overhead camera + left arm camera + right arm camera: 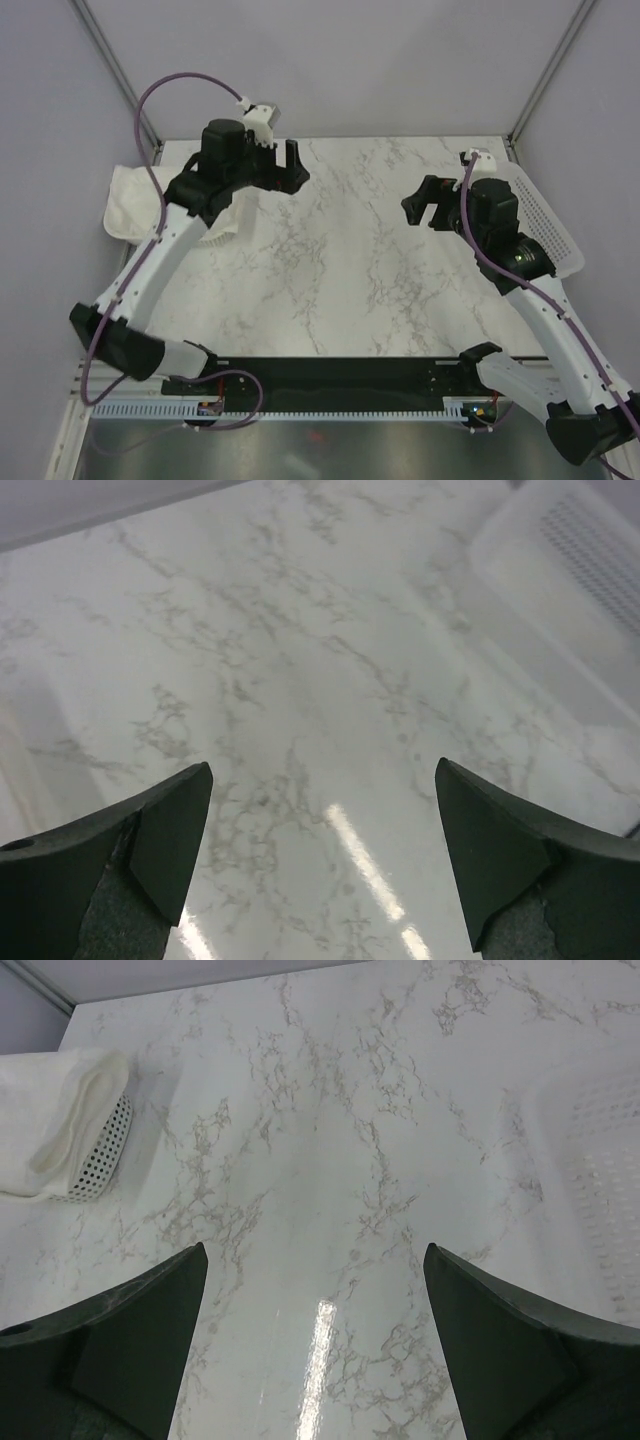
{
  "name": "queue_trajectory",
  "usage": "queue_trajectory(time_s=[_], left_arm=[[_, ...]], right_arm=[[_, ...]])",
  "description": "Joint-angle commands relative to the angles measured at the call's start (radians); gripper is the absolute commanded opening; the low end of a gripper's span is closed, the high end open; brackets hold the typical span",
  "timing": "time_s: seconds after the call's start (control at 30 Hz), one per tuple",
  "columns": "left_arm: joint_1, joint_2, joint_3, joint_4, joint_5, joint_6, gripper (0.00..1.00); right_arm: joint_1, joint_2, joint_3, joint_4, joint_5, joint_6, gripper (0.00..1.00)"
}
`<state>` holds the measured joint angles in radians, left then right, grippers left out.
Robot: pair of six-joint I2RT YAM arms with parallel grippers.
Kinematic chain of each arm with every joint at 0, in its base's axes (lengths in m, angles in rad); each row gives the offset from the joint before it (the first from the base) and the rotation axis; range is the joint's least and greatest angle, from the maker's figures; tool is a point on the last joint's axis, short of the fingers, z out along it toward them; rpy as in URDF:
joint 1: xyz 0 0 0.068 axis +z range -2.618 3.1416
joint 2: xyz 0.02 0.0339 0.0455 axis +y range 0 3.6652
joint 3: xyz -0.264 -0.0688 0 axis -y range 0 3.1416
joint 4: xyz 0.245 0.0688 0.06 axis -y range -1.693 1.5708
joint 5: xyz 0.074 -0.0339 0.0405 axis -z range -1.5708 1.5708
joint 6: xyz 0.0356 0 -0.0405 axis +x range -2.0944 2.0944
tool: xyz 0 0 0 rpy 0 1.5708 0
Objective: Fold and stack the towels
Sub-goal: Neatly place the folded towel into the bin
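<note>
White towel (126, 204) on the left basket (100, 1155): soft, limp terry, no gripper touching it.
Left gripper (292, 168) hangs with its jaws spread wide and empty above the bare marble desk (340, 270); right gripper (424, 205) gapes likewise and holds nothing. From the left gripper the towel lies at about 9 o'clock, near, partly behind that arm. From the right gripper it is also at 9 o'clock, but well apart across the desk. It is draped in loose layers over the perforated wall, and a second basket (548, 225) sits at 3 o'clock of the right gripper. The cloth is probably light, floppy and grippy rather than slippery. It should sag and unfold when lifted, so a corner or hem edge looks the best place to pinch. No other towel shows in any view.
</note>
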<state>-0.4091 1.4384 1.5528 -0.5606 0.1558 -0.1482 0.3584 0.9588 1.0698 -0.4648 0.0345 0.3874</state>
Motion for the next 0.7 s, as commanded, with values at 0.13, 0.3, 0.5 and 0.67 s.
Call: queue_trajectory(time_s=[0.13,0.3,0.5,0.67], left_arm=[[-0.161,-0.331,-0.249,0.182,0.229,-0.119,1.00],[-0.174,-0.492,-0.402,0.241,0.229,-0.129,1.00],[-0.174,-0.553,-0.456,0.248,0.200,-0.122,1.00],[-0.174,-0.533,-0.465,0.266,0.225,-0.125,1.00]], right_arm=[[0.005,-0.074,0.009,-0.038,-0.013,-0.009,0.98],[0.004,-0.110,-0.027,-0.021,0.001,-0.027,0.98],[0.005,-0.144,-0.047,-0.003,0.010,-0.024,0.98],[0.005,-0.184,-0.080,0.058,-0.008,-0.042,0.98]])
